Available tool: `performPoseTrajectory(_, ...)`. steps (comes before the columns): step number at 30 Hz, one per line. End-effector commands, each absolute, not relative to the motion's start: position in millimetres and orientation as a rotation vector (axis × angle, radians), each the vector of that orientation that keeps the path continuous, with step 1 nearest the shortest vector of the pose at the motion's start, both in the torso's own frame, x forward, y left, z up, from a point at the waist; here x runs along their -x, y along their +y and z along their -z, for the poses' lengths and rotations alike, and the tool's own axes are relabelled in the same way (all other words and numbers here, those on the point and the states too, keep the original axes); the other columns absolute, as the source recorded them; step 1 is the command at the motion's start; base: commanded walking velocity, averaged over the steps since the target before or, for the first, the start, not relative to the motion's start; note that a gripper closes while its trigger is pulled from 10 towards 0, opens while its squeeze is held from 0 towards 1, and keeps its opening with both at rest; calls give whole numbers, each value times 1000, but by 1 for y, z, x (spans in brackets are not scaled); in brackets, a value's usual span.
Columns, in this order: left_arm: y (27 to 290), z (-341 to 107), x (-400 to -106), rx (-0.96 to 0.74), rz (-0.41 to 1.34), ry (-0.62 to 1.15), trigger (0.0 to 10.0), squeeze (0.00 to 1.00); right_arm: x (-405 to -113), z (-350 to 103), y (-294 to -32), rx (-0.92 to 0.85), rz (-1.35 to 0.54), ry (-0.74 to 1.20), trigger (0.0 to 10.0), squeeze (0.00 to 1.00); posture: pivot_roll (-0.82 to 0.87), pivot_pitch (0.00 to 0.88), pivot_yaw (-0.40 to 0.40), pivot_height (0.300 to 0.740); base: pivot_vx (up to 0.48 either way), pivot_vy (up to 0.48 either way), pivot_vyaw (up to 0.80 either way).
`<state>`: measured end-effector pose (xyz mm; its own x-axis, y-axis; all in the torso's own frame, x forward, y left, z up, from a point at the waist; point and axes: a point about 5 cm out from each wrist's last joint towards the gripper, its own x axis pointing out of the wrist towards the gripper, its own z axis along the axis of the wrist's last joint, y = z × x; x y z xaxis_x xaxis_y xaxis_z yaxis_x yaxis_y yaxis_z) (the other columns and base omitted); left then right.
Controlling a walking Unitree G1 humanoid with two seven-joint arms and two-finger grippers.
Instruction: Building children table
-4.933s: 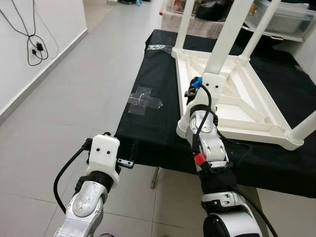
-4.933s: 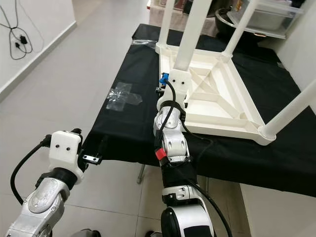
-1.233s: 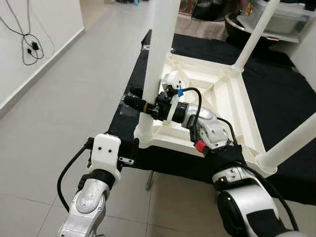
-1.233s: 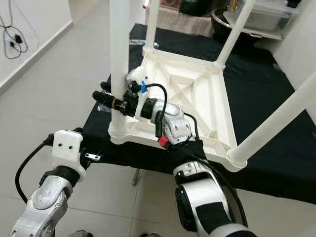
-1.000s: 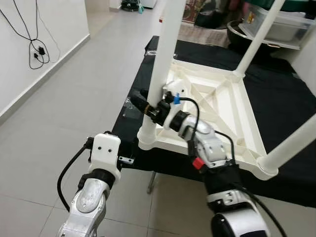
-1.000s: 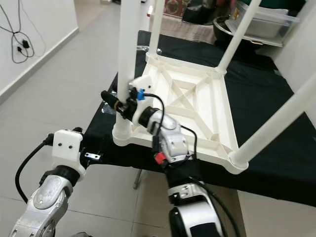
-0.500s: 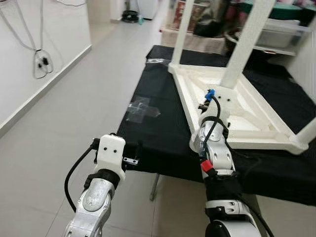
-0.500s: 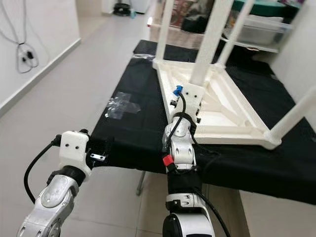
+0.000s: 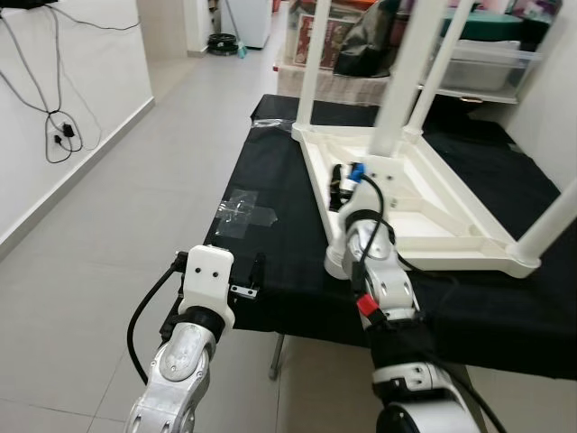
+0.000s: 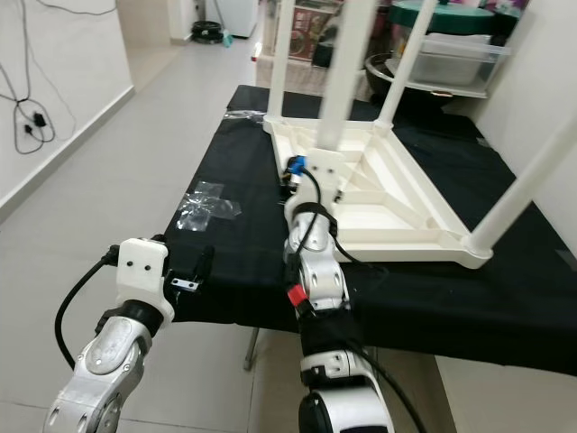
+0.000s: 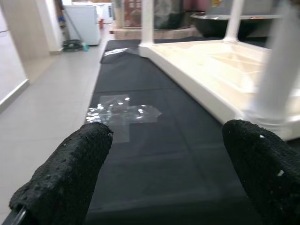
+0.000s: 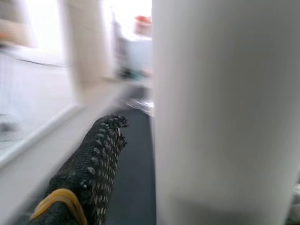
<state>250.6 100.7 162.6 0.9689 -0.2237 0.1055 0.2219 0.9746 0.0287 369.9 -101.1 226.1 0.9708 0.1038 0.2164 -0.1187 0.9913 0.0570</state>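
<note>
Four white legs point upward from the inverted children's table point(image 9: 424, 203), which is laid on the black-covered desk point(image 9: 279, 244). The near leg point(image 9: 397, 90) is beside the right tool point(image 9: 339, 188). The left tool point(image 9: 245, 278) is held spread at the desk's edge.

We see two silver, jointed arms, each ending in a white boxy wrist housing with small dark screw holes; a black cable loops from the left arm point(image 9: 180, 361) into its housing, and another curls along the right arm point(image 9: 383, 280), which carries a blue clip near the wrist, a red tag lower down and a black cuff. The left gripper point(image 11: 164, 178) has thick black fingers point(image 11: 70, 173) with a knobbly, foam-like skin. One right finger point(image 12: 91, 173) looks black with pale flecks and what may be a yellow band, though that view is blurred.
</note>
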Motion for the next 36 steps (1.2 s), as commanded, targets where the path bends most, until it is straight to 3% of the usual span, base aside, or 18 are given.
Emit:
performPoseTrajectory(1,99,-160,-250,-14,222,-107,10000,0,-373,-229,-98,-121,-401,-208,10000,0,104,0,-119,740,0,0,0)
performPoseTrajectory(3,99,-160,-251,-18,222,-112,10000,0,-375,-225,-106,-166,-638,-154,10000,0,109,0,-118,740,0,0,0)
performPoseTrajectory(8,101,-161,-251,-28,224,-118,10000,0,-375,-234,-113,-245,-898,-149,10000,0,116,0,-119,740,0,0,0)
performPoseTrajectory(12,101,-161,-250,-31,224,-120,10000,0,-372,-236,-103,-185,-1084,-140,10000,0,126,0,-127,740,0,0,0)
performPoseTrajectory(15,102,-162,-248,-30,218,-124,10000,0,-365,-233,-78,-147,-1311,-128,10000,0,148,0,-142,740,0,0,0)
performPoseTrajectory(23,101,-162,-245,-28,216,-121,10000,0,-366,-222,-53,-96,-1323,-85,10000,0,155,0,-146,740,0,0,0)
performPoseTrajectory(24,102,-162,-243,-28,215,-118,10000,0,-370,-220,-48,-138,-1260,-68,0,0,154,0,-147,740,0,0,0)
performPoseTrajectory(31,103,-159,-241,-29,215,-107,10000,0,-377,-218,-51,-159,-1080,-92,0,0,146,0,-143,740,0,0,0)
performPoseTrajectory(33,103,-159,-241,-27,217,-103,10000,0,-386,-218,-64,-178,-857,-102,0,0,139,0,-141,740,0,0,0)
performPoseTrajectory(34,103,-159,-241,-27,217,-103,10000,0,-386,-218,-64,-178,-857,-102,0,0,139,0,-141,740,0,0,0)
performPoseTrajectory(35,102,-159,-241,-26,218,-103,10000,0,-390,-216,-72,-153,-674,-100,0,0,134,1,-137,740,0,0,0)
performPoseTrajectory(36,102,-159,-241,-26,218,-103,10000,0,-390,-216,-72,-153,-674,-100,0,0,134,1,-137,740,0,0,0)
